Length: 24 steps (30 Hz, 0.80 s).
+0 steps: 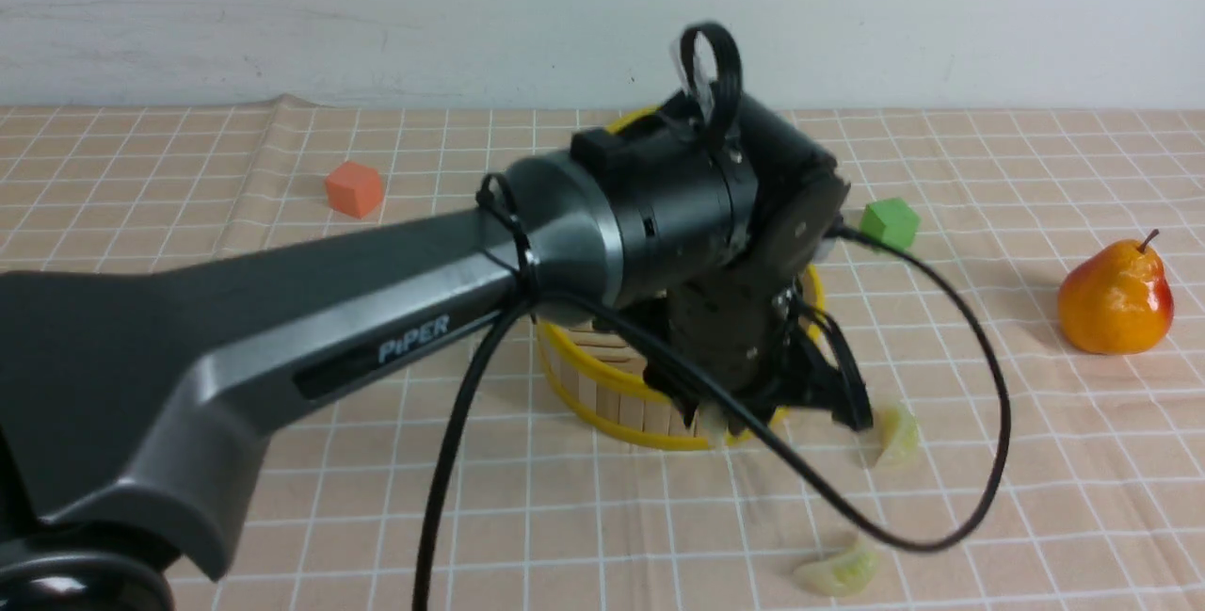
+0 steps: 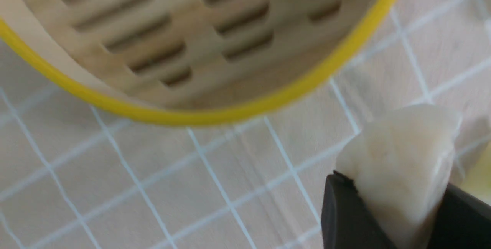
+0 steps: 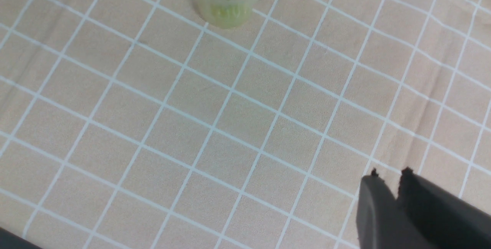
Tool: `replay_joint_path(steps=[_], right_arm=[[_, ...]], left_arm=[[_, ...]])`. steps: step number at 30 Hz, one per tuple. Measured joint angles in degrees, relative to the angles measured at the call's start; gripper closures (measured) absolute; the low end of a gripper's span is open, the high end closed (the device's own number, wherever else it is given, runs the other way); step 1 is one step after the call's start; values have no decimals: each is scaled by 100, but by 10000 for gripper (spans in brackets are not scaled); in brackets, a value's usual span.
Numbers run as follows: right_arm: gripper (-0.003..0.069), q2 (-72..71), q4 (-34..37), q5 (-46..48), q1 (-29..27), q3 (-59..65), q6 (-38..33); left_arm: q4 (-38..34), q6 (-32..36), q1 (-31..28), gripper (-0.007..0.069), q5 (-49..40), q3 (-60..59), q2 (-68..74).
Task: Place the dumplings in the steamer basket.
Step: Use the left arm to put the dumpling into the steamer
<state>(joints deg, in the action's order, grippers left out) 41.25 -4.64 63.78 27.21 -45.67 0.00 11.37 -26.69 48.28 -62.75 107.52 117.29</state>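
Soft light, blurred arm [image 1: 565,244]

Orange cube [image 1: 354,189]: beyond and left of the left fingers [image 2: 339,210], well apart | green cube [image 1: 890,223]: beyond, slightly right | red-and-yellow pear [image 1: 1116,297], stem up: well right, a little beyond | yellow-edged thing [image 1: 630,120], mostly hidden: beyond, slightly left | grid-patterned cloth [image 1: 377,489]: below them | pale wall [image 1: 377,18]: farthest beyond
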Motion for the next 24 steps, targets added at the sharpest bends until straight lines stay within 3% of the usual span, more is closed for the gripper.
replay_joint_path(steps=[9, 17, 24], right_arm=[[561, 0, 245, -5, 0, 0, 0], [552, 0, 464, -62, 0, 0, 0], [545, 226, 538, -158, 0, 0, 260]], left_arm=[[-47, -6, -1081, 400, 165, 1027, 749], [-123, -6, -1436, 400, 794, 1102, 1442], [61, -1, -1442, 267, 1062, 1129, 1626]])
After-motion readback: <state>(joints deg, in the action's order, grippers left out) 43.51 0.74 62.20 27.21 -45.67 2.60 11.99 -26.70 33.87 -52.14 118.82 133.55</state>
